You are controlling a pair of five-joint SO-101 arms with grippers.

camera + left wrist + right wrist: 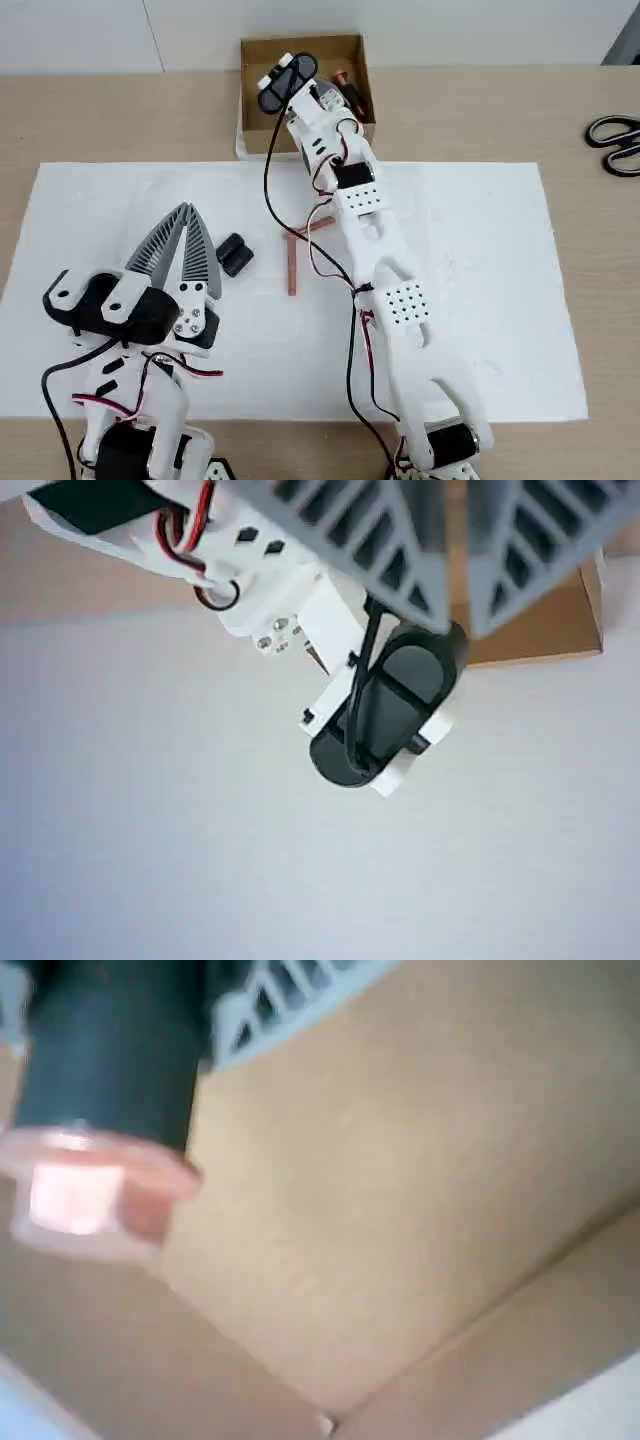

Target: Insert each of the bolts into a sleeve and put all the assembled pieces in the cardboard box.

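The cardboard box (258,52) stands at the table's far edge. My right gripper (338,92) is inside it, shut on a black sleeve (110,1050) with a copper bolt head (90,1185) sticking out, above the box floor (400,1210). Two loose black sleeves lie on the white sheet. Two copper bolts lie beside them, one (292,262) in the open and one (320,222) partly under the right arm. My left gripper (187,212) is shut and empty, just left of the loose sleeves, and its grey fingers (520,550) point toward the box (540,620).
A white sheet (480,270) covers the middle of the wooden table. Scissors (612,142) lie at the far right edge. The right arm's wrist camera (385,710) hangs over the box's left side. The right arm stretches across the sheet's centre.
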